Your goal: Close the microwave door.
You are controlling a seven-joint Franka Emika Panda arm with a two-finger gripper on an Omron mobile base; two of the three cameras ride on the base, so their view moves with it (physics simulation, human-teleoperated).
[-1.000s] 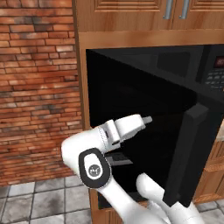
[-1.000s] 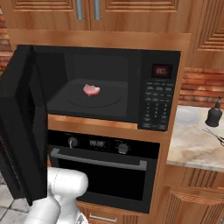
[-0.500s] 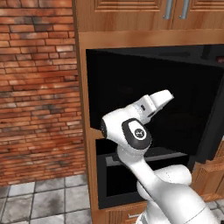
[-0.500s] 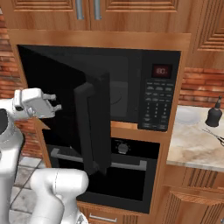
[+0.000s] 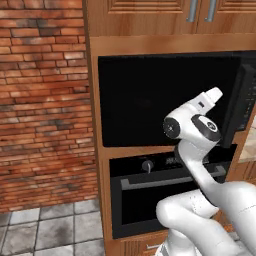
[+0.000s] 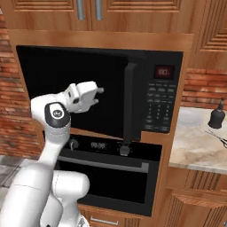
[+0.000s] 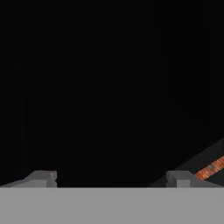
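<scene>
The microwave door [image 6: 66,84] is a glossy black panel, swung almost flat against the microwave [image 6: 162,57] and still a little ajar. Its vertical bar handle [image 6: 130,102] stands out next to the keypad panel [image 6: 158,108], under the red display [image 6: 163,71]. My gripper [image 6: 101,93] is right at the door's outer face, left of the handle, and shows at the door's right part [image 5: 217,93] in the left base view. The hand view has the fingertips [image 7: 43,177] wide apart against the black panel [image 7: 109,87], so the gripper [image 7: 109,178] is open and holds nothing. The door hides the cavity.
A black oven [image 6: 111,177] with a horizontal handle and knobs sits under the microwave. A stone counter [image 6: 199,148] with a dark bottle [image 6: 217,117] lies to the right. A brick wall [image 5: 45,100] stands to the left, and wooden cabinets [image 6: 88,13] hang above.
The door has swung from wide open to nearly shut against the microwave. My arm has swept rightward with it, the gripper staying at the door's outer face.
</scene>
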